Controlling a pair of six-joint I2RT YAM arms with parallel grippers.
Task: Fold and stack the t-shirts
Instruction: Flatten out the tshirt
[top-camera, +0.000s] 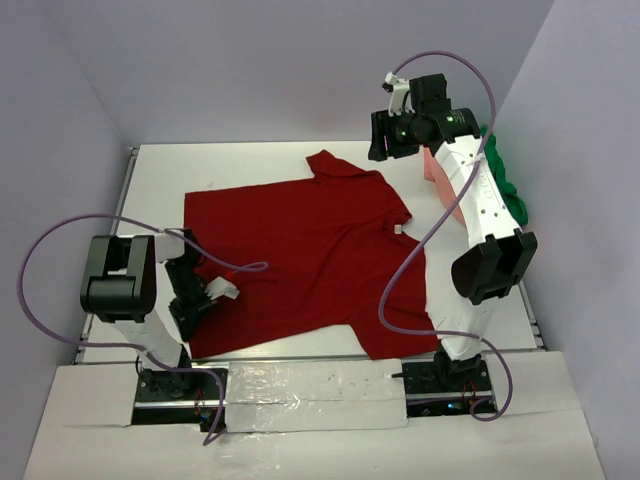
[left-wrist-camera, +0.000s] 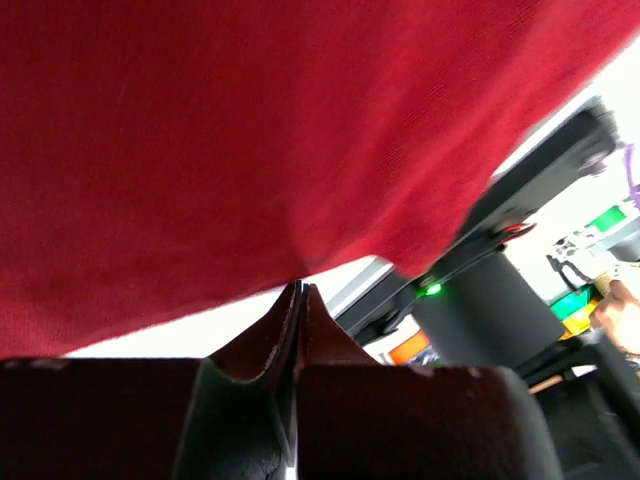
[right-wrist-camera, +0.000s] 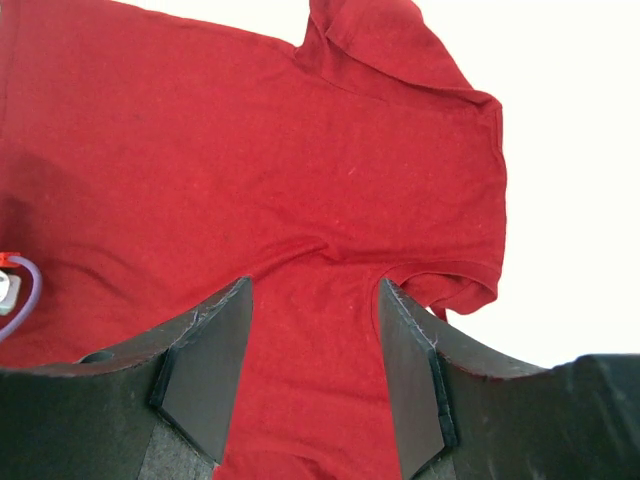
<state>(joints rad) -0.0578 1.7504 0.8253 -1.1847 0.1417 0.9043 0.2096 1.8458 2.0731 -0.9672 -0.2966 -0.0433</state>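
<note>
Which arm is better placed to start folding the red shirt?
Left, probably: the left gripper is right by the red shirt's hem, though shut and empty. The right gripper hangs open above the far sleeve, holding nothing.

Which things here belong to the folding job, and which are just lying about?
Job: dark red cotton short-sleeved t-shirt, spread out; bright green cotton t-shirt and salmon pink cotton t-shirt, at the right edge of the white table.
Just there: purple cables on both arms.

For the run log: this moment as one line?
dark red t-shirt: spread flat | left gripper: shut by its edge, empty | right gripper: open above it | green t-shirt, pink t-shirt: far right
</note>
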